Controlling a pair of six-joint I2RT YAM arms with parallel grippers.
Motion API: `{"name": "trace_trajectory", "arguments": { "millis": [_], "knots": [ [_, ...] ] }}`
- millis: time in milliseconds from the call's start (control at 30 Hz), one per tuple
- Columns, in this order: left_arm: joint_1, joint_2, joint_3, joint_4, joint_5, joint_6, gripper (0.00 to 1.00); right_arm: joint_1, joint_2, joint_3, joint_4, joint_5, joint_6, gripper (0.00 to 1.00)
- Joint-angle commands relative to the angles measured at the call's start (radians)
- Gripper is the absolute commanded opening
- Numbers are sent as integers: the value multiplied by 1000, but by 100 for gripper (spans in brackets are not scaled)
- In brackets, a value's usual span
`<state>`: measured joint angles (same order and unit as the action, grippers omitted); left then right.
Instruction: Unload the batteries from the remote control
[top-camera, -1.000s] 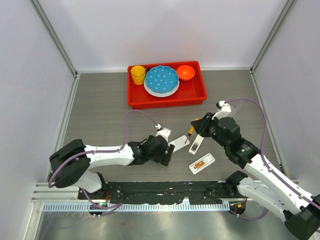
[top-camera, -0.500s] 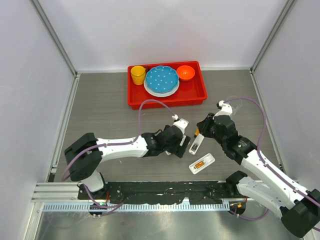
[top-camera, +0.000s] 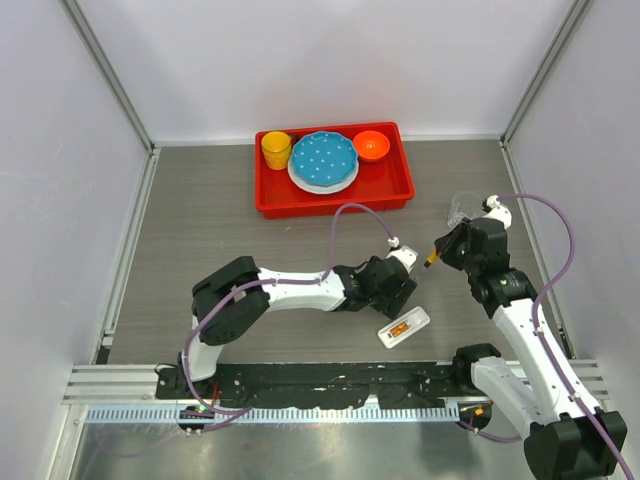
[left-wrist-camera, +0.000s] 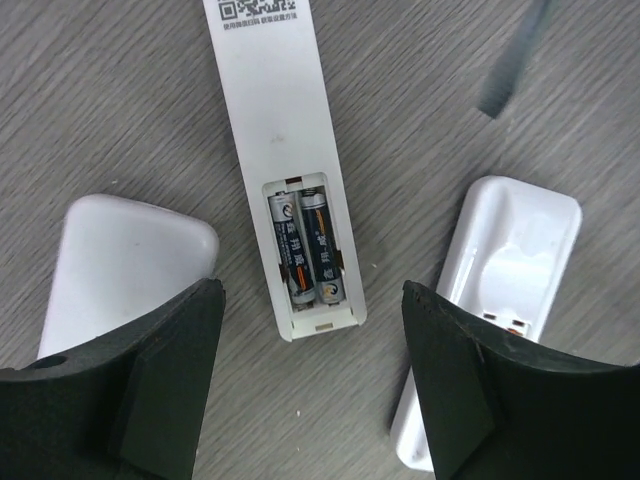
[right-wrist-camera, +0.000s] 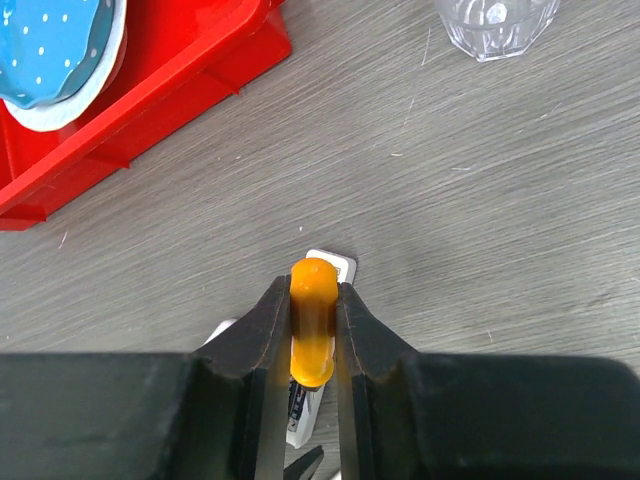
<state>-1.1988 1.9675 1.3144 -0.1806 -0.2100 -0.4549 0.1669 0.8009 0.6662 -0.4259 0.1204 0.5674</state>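
Grey table, white walls; red tray at far edge, glass near right edge. The left gripper gapes above the batteries; the right gripper clamps a screwdriver.

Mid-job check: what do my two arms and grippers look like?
The left arm and right arm share white tubular links, black joints and a lilac cable looping outside each. The left gripper's fingers are broad matte-black wedges; the right gripper's fingers are narrower, tapered black.
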Motion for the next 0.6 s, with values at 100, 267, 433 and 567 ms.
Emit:
{"name": "trace_trajectory", "arguments": {
  "millis": [100, 267, 433, 567],
  "knots": [
    [-28, 73, 49, -5, -88, 10, 68, -44, -14, 47, 6, -94, -40, 1],
    [-38, 97, 42, 10, -92, 16, 33, -46, -11, 46, 9, -99, -49, 1],
    [-39, 36, -35, -5, -162, 2, 5, -44, -15, 23, 32, -171, -54, 1],
    [-39, -51, -181, 15, -204, -10, 0, -44, -26, -5, 81, -241, -61, 1]
  ]
}}
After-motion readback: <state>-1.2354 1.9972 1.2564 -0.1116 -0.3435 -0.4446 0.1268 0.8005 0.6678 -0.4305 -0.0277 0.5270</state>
